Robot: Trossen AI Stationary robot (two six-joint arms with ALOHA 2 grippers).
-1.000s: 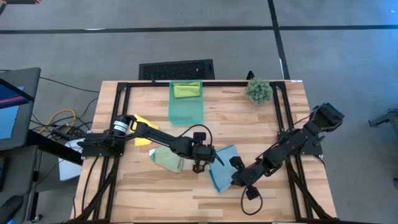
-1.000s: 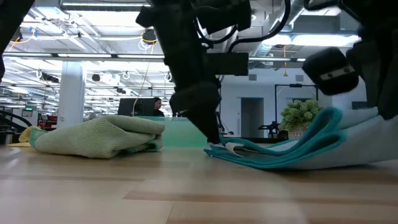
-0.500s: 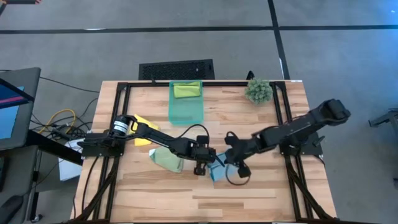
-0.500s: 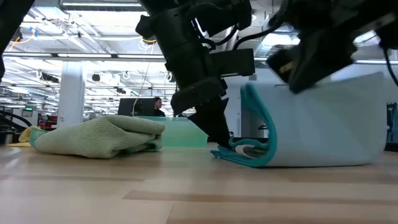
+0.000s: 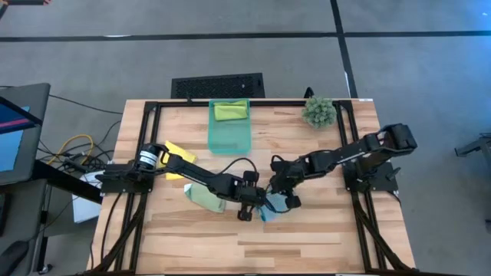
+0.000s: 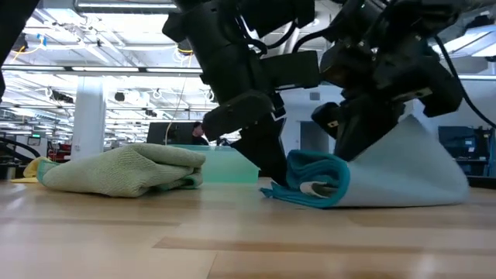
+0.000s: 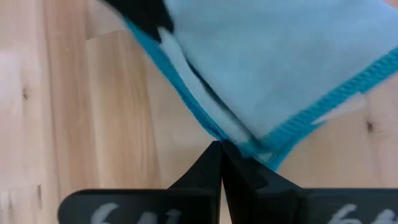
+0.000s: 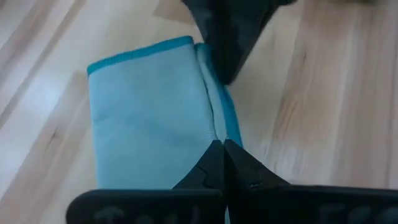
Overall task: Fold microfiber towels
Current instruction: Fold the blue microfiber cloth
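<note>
The light blue towel [image 5: 273, 207] lies folded over on itself at the table's middle near side; in the low view its top layer [image 6: 403, 167] arches over a rolled teal-hemmed edge [image 6: 318, 174]. My left gripper [image 5: 255, 205] [image 7: 221, 148] is shut at its left edge. My right gripper [image 5: 275, 195] [image 8: 221, 146] is shut on the folded-over edge, right beside the left one. A pale green towel [image 5: 205, 196] lies bunched on the table to the left. A yellow towel [image 5: 176, 157] peeks from under the left arm. A lime green towel [image 5: 230, 111] lies in the teal bin [image 5: 230, 136]. My left gripper has the towel's teal-hemmed edge [image 7: 252, 149] between its shut fingertips, slanting down from the table's left. The cloth there lies low on the table [image 6: 283, 190]. My right gripper pinches the towel's brought-over edge [image 8: 214, 124], slanting down from the right. That edge sits just above the lower layer, the cloth behind it slack and arched.
A small spiky green plant [image 5: 318, 112] stands at the far right corner. Bare wood lies along the near edge [image 5: 253, 245] and at the near right. Black frame rails [image 5: 153, 115] border the table. The two grippers stand almost touching.
My right gripper has swung from the table's near right toward the left and far side, carrying the towel's right edge up and over to my left gripper. The towel, already in layers before, is now folded over. Its left edge has stayed at my left gripper.
</note>
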